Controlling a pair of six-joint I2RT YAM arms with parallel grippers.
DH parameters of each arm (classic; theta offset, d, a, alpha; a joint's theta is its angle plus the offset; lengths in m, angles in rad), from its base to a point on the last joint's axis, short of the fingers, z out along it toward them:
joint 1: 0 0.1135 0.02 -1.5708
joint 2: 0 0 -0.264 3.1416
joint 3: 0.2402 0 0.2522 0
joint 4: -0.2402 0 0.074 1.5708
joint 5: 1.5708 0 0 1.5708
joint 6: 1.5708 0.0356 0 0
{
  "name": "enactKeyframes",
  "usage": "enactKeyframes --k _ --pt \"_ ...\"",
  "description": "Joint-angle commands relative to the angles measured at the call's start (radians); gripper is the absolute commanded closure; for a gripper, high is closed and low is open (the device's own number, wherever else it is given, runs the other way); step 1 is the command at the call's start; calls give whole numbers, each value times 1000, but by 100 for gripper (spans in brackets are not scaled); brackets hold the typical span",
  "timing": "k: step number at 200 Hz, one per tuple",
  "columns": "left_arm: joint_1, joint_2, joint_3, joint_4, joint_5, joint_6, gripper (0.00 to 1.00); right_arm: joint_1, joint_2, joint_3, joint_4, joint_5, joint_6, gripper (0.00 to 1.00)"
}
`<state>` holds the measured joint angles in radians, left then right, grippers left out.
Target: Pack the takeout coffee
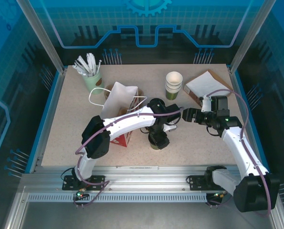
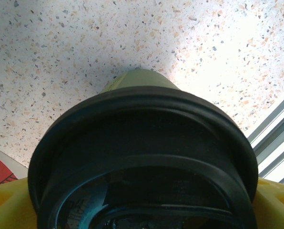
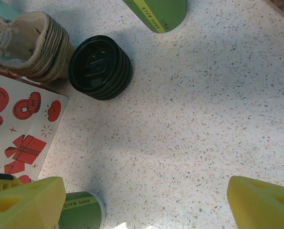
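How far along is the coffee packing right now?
Done: the takeout coffee already wears its black lid. In hand: the left gripper straddles it; grip unclear. Left: it stands on the table, outside the paper bag, so lifting and bagging remain. The right gripper is open.

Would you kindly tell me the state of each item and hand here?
Olive-green paper cup with round black plastic lid: upright, lidded.
Left hand: straddling that cup, grip unclear.
Right hand: open, empty.
White paper bag with red print: standing.
Black plastic lids: stacked, loose.
Green-and-white paper cups: nested, lidless.
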<state>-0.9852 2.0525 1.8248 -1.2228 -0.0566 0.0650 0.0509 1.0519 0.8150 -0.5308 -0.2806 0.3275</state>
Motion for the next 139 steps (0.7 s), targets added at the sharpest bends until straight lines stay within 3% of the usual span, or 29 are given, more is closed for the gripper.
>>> enactKeyframes --k 1,70,115,139 --pt "-9 -48 34 -35 -3 -20 21 -17 -1 -6 -3 -22 -15 11" --pt "-13 -300 124 -34 145 -22 31 -13 -88 97 -85 66 15 11" --pt "-10 -428 279 -45 121 -21 35 -10 -104 186 -124 97 19 11" --pt "20 -488 355 -34 74 -40 37 46 -88 227 -133 105 8 12"
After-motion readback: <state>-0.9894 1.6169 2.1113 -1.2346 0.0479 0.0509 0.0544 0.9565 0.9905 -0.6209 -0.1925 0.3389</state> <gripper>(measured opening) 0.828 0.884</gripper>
